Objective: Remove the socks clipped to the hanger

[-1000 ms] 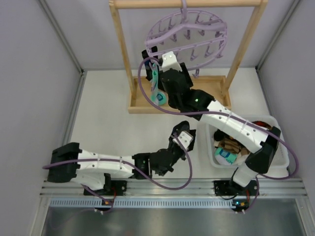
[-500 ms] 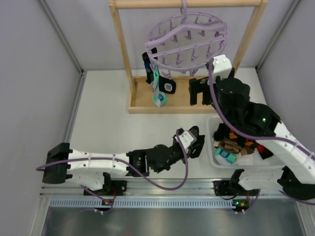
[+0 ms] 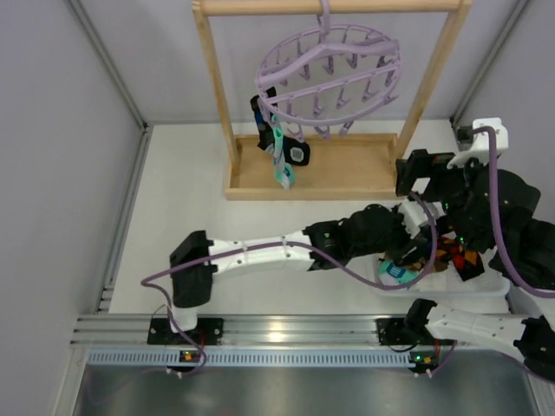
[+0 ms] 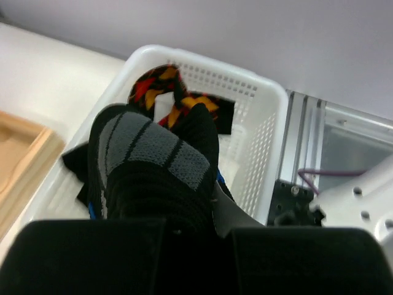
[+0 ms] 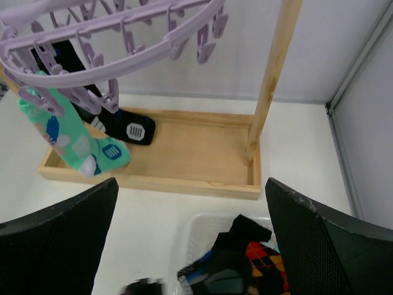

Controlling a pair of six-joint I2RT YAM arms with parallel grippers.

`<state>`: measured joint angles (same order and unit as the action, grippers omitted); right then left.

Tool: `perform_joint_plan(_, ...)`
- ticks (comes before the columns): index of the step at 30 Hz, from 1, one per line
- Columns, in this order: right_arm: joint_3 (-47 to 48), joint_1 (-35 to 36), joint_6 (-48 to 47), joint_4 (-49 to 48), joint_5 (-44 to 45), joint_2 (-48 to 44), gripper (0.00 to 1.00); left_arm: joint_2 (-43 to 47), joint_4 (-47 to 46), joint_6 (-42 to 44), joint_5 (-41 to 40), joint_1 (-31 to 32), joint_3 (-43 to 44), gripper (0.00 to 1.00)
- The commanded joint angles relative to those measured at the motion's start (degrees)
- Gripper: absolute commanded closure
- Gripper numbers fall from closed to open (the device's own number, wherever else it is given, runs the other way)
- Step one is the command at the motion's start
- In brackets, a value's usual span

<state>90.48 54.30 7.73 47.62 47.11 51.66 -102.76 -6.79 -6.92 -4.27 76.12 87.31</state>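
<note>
The lavender hanger (image 3: 329, 65) hangs by its hook from the wooden rack's top bar. A teal-white sock (image 3: 282, 165) and a black sock (image 3: 297, 153) stay clipped at its left side; the right wrist view shows the teal sock (image 5: 67, 138) and a black sock (image 5: 126, 126). My left gripper (image 3: 401, 232) reaches over the white basket (image 3: 494, 290) and is shut on a black sock with grey patches (image 4: 153, 160). An argyle sock (image 4: 163, 92) lies in the basket (image 4: 202, 58). My right gripper (image 3: 425, 178) is wide open and empty, above the basket's far edge.
The wooden frame rack (image 3: 217, 95) with its tray base (image 3: 347, 169) stands at the back. The basket (image 5: 202, 224) holds several socks, black and argyle (image 5: 261, 258). Grey walls close in both sides. A metal rail runs along the near edge.
My left arm has swung right to over the basket. My right gripper has pulled back from the hanger to the right, above the basket.
</note>
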Motion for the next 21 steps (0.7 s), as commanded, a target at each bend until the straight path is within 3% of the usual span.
perform_joint_plan(1,-0.5,0.5,0.8,-0.4,3.2,-2.1,0.0,-13.0,10.5,1.4,9.5,-0.6,15.5,1.0)
perform_joint_plan(3,-2.2,0.4,0.4,-2.3,4.1,-4.8,0.01,-18.4,13.7,0.2,11.5,-0.6,24.3,0.98)
perform_joint_plan(7,-4.4,0.5,0.9,-3.0,5.4,-7.0,0.0,-31.3,20.0,-1.7,15.3,-0.7,37.7,0.75)
perform_joint_plan(9,-4.4,0.5,1.2,-2.0,5.7,-7.0,0.01,-32.2,20.3,-2.3,16.6,-0.7,38.3,0.57)
perform_joint_plan(10,-4.4,0.5,1.2,-1.6,6.1,-7.0,0.01,-32.0,20.4,-2.5,15.4,-0.7,37.9,0.32)
perform_joint_plan(14,-4.8,0.5,1.7,-1.4,6.3,-7.4,0.01,-27.7,20.3,-1.7,7.6,-0.9,31.5,0.02)
perform_joint_plan(21,-5.1,0.5,1.6,-2.7,6.1,-6.1,0.01,-14.2,19.8,-3.3,-2.1,-2.9,17.3,0.02)
